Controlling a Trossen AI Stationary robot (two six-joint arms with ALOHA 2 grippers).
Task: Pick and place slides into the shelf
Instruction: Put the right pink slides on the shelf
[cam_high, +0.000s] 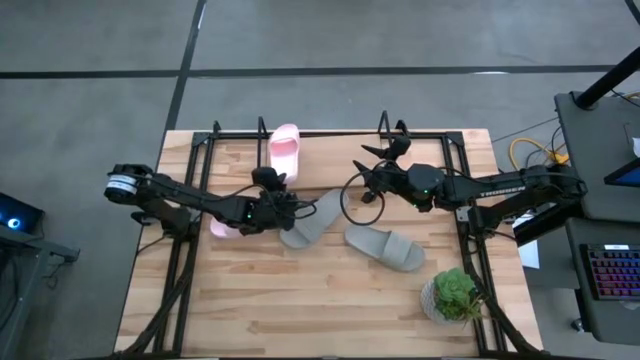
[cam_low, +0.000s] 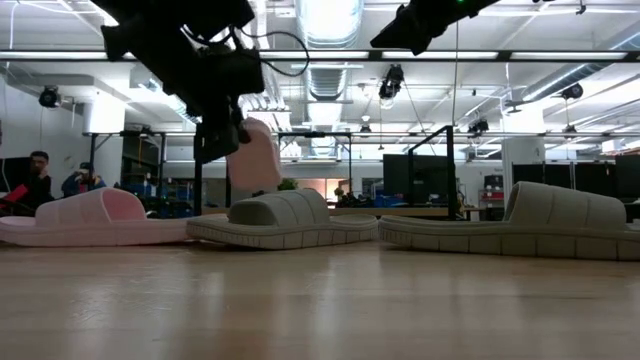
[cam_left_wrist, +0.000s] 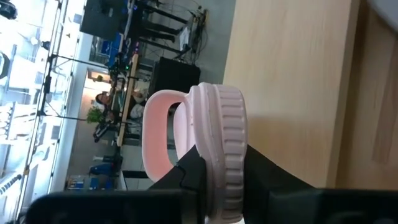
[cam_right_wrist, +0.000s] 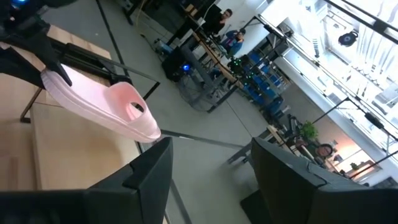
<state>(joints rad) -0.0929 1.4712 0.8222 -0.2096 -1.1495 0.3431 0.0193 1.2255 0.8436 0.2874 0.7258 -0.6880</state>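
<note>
Four slides (cam_high: 384, 247) beside shelf (cam_high: 212, 140)

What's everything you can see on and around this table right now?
Pink slides: two, pale pink; one held up at the table's far edge, one flat on the table under the left arm.
Grey slides: two, grey; one mid-table, one to its right.
Shelf: one, light wood on black wire legs; along the far edge.
Plant: one, green; near right corner.
Table: one, light wood.
Keyboard: one, lit; desk beside the table.
People: at least three, far back in the room.
Left hand: shut on a pink slide.
Right hand: open, empty, above the shelf.
</note>
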